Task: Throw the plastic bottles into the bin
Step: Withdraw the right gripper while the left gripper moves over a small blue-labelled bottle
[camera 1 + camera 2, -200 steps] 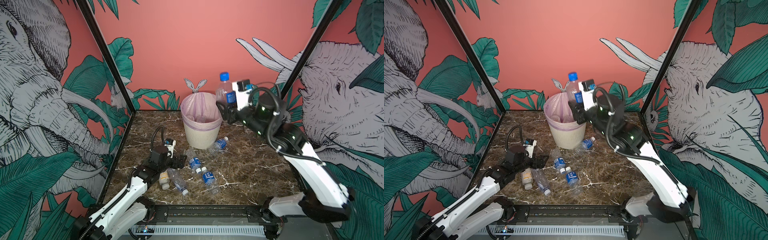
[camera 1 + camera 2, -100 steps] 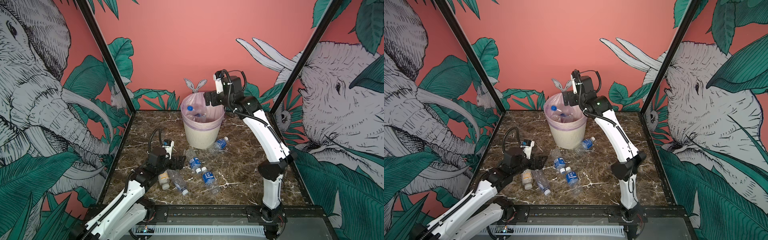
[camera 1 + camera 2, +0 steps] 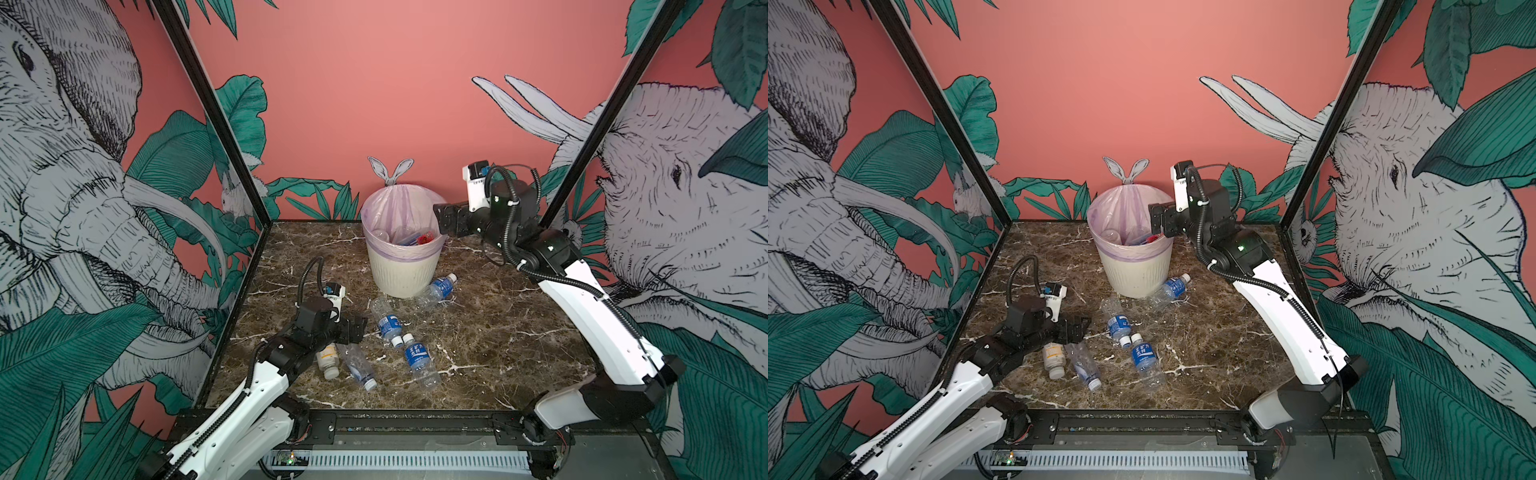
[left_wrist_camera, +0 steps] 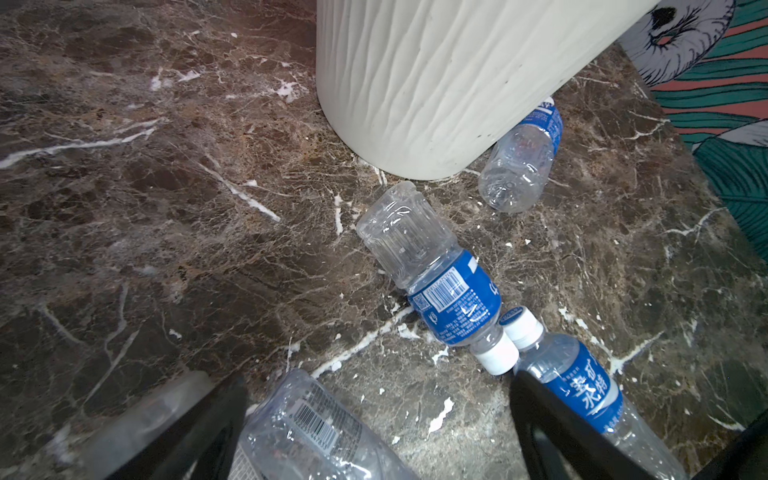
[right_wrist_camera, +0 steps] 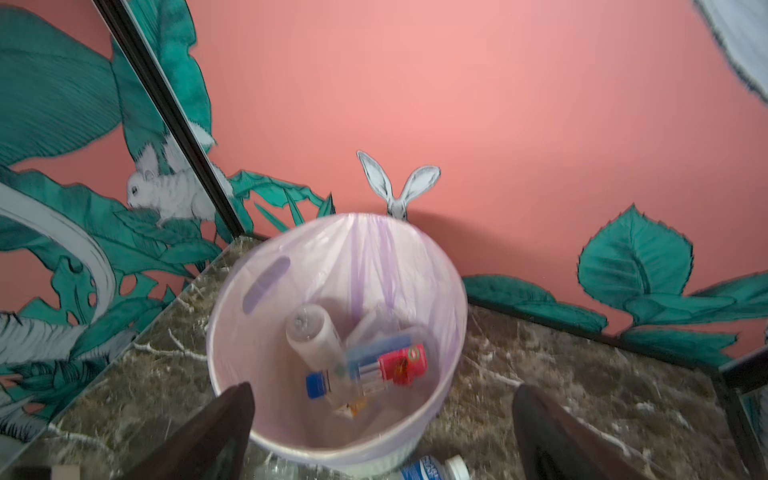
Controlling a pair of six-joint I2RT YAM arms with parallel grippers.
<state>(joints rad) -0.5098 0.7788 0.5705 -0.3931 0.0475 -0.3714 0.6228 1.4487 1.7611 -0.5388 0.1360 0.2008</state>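
Observation:
The cream ribbed bin (image 3: 401, 270) (image 3: 1133, 276) with its lilac bag stands at the back middle. Inside it lie several plastic bottles, one blue-capped (image 5: 318, 384) and one red-labelled (image 5: 403, 363). My right gripper (image 3: 451, 218) (image 3: 1160, 220) (image 5: 384, 390) hangs open and empty just above the bin's right rim. On the floor lie three blue-labelled bottles (image 3: 388, 322) (image 3: 417, 357) (image 3: 436, 289), a clear one (image 3: 357, 365) (image 4: 307, 428) and a white-yellow one (image 3: 326, 359). My left gripper (image 3: 353, 328) (image 3: 1077, 326) (image 4: 379, 378) is open low over the clear bottle's base, not closed on it.
Brown marble floor (image 3: 498, 332) is boxed in by patterned walls and black corner posts (image 3: 224, 124). A black rail (image 3: 395, 419) runs along the front edge. The bin wall (image 4: 436, 83) rises close ahead of the left gripper, with one bottle (image 4: 519, 166) leaning against its foot.
My right gripper carried a blue-capped bottle over the bin, opened and let it fall in, then drew back to the bin's right rim. The left arm has hardly moved.

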